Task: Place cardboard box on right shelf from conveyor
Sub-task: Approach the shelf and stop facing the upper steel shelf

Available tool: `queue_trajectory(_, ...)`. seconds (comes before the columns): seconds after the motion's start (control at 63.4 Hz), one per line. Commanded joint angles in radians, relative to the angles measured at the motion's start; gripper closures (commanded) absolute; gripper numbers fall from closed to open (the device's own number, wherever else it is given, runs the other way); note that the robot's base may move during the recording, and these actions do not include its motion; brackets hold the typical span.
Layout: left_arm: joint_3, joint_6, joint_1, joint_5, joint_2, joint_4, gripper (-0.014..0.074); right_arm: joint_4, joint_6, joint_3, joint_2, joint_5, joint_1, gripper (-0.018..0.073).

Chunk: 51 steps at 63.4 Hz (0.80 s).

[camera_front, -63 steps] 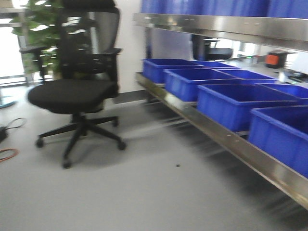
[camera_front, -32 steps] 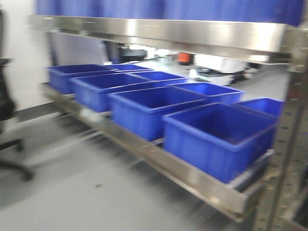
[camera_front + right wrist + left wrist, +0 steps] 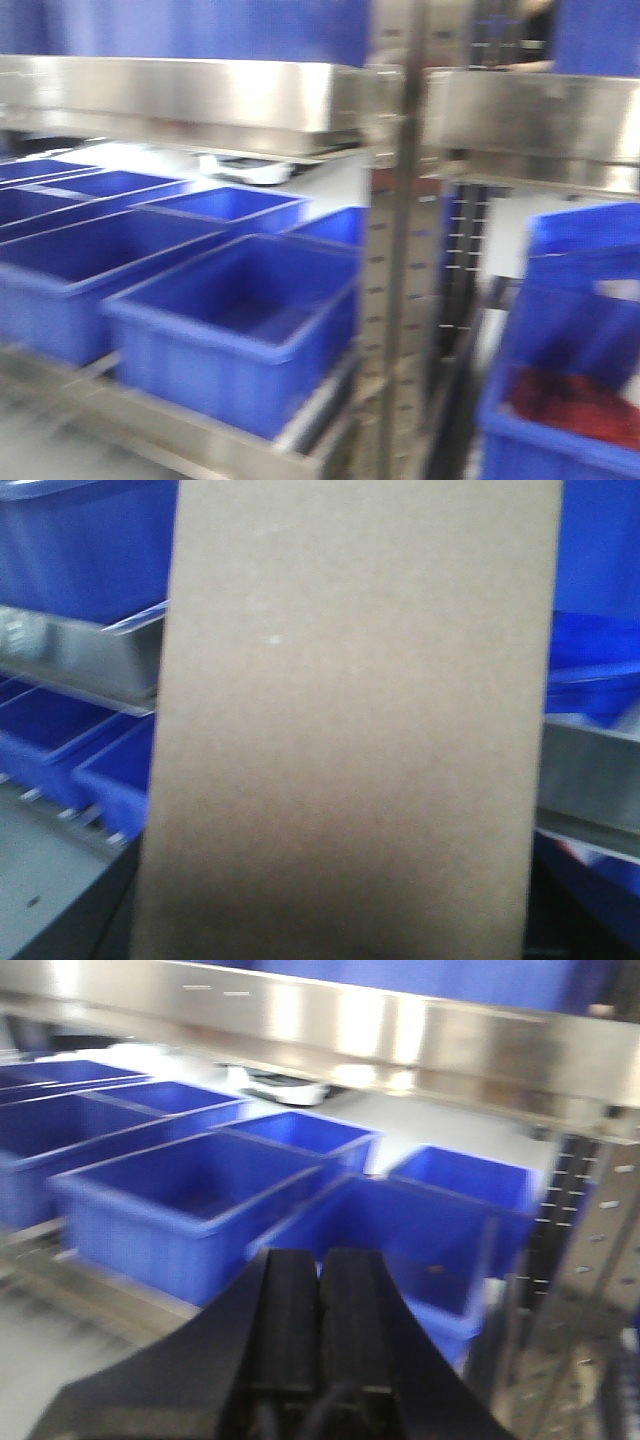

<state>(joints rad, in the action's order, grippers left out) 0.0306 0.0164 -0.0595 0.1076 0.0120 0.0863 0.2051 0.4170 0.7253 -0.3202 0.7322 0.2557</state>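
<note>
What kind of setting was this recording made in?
Probably a storeroom or warehouse-style picking area: shiny stainless-steel shelving on grey perforated uprights, lined with rows of open blue plastic bins.

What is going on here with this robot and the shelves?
The cardboard box fills the right wrist view, so the right arm seems to be carrying it, though the right hand is hidden. The left hand is shut and empty. Ahead stand steel shelves holding blue bins; the box is not yet on a shelf.
</note>
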Motion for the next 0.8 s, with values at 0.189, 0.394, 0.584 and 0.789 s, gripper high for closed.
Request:
queue_trajectory(0.189, -0.003, -0.005, -0.002, -0.080, 0.014, 0.005, 0.0715, 0.018, -0.010, 0.028, -0.013, -0.095, -0.002, 0.0342)
queue_trajectory(0.394, -0.003, -0.005, -0.002, -0.080, 0.014, 0.005, 0.0715, 0.018, -0.010, 0.028, -0.013, -0.095, -0.002, 0.0342)
queue_trajectory(0.584, -0.003, -0.005, -0.002, -0.080, 0.014, 0.005, 0.0715, 0.018, -0.010, 0.028, -0.013, -0.095, -0.002, 0.0342)
queue_trajectory(0.789, -0.003, -0.005, -0.002, -0.080, 0.014, 0.005, 0.0715, 0.018, -0.010, 0.028, -0.013, -0.095, -0.002, 0.0342)
